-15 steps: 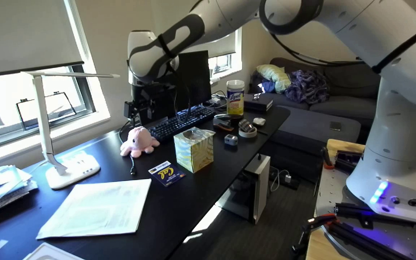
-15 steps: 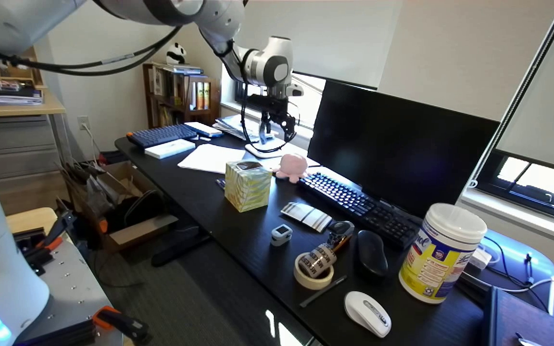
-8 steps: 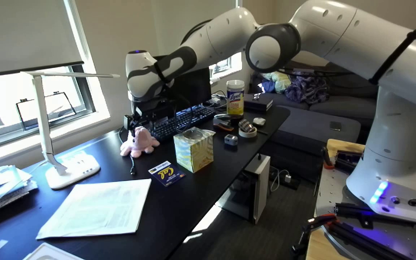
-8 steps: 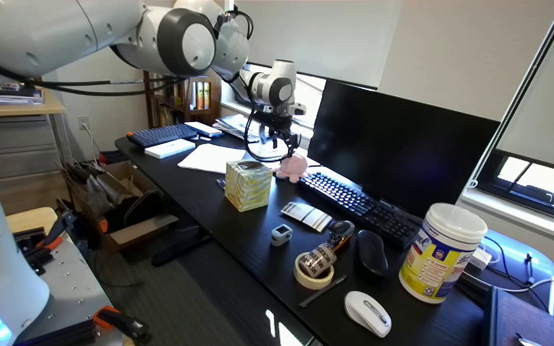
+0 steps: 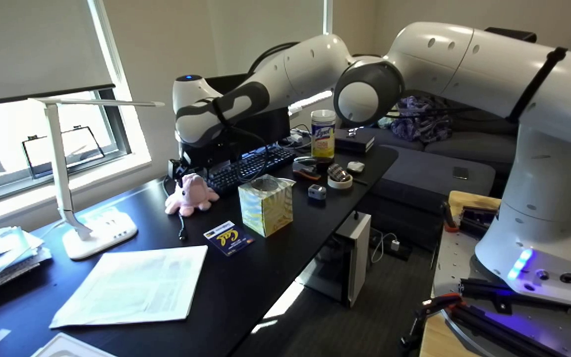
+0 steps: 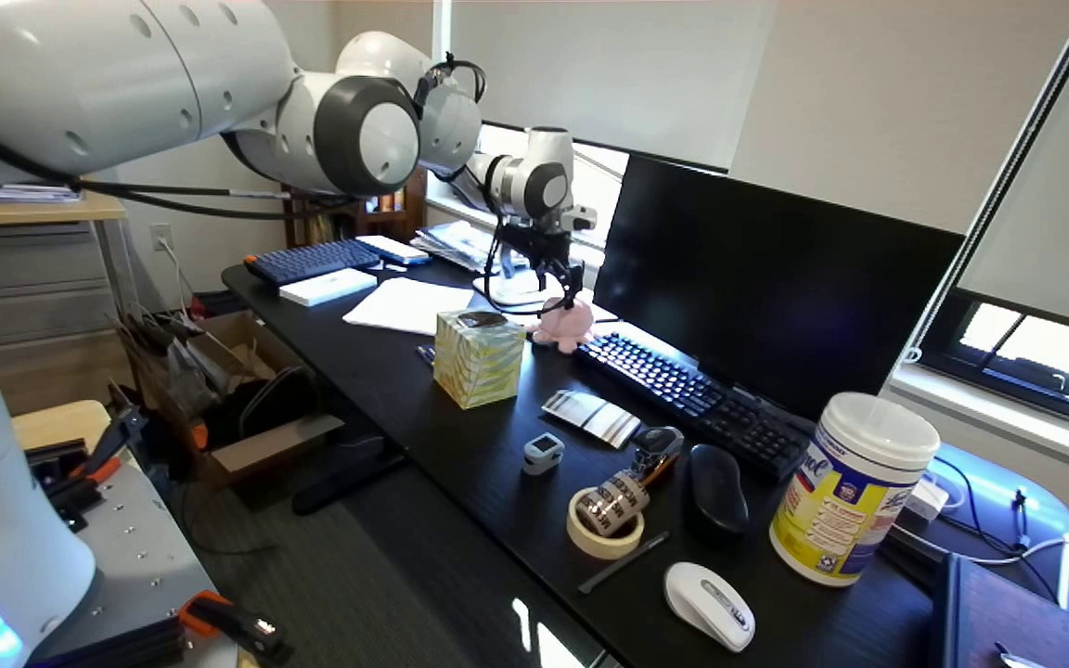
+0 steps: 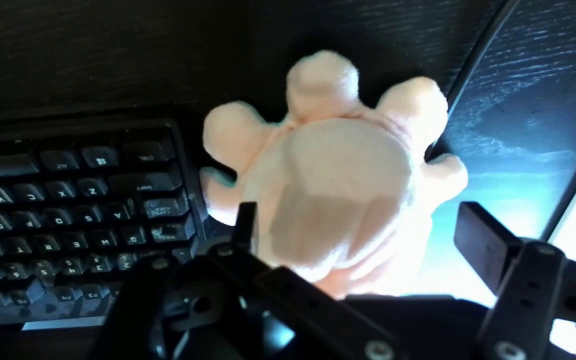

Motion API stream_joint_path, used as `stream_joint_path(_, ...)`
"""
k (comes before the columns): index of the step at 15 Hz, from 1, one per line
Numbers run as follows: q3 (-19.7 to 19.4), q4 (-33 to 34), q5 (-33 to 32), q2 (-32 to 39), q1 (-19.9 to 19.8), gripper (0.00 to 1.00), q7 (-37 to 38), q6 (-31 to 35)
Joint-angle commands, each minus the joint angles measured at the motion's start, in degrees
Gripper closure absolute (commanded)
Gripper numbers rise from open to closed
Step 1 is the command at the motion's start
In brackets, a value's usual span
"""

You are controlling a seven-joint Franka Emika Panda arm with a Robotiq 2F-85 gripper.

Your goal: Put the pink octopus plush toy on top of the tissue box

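The gripper [image 7: 365,232] stands wide, its two fingers to either side of the rounded head of the pink octopus toy [image 7: 338,170]. In the wrist view one finger overlaps the edge of the toy and the other stands apart from the head; whether the nearer one touches, I cannot tell. In both exterior views the gripper hangs down at the toy from the end of a white arm [image 5: 305,64]. The toy sits upright on the black worktop [image 5: 221,292], stubby legs splayed, with a thin cable [image 5: 182,229] lying by them. Just beside it is the end of a black keyboard [image 7: 83,220], and behind that rises a dark monitor [image 6: 757,288]. Near the toy but apart from it, the tissue box [image 5: 266,210] stands upright, its sides patterned in yellow. A blue card [image 5: 229,238] lies flat beside the box, and past the card are some white papers [image 5: 134,287], with a white lamp [image 5: 61,163] next to them. Farther along, on the box's other side, an exterior view shows a small grey device [image 6: 543,454], a roll of tape [image 6: 601,545], a black mouse [image 6: 718,487], a white mouse [image 6: 709,608] and a tub of wipes [image 6: 855,492].
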Motion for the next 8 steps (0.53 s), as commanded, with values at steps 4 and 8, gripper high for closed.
stream_joint_path(4, -0.04, 8.14, -0.22, 5.92, -0.22, 0.26, 0.36, -1.44)
stream_joint_path(8, -0.75, 9.62, -0.74, 7.17, -0.06, 0.5, 0.57, -2.07)
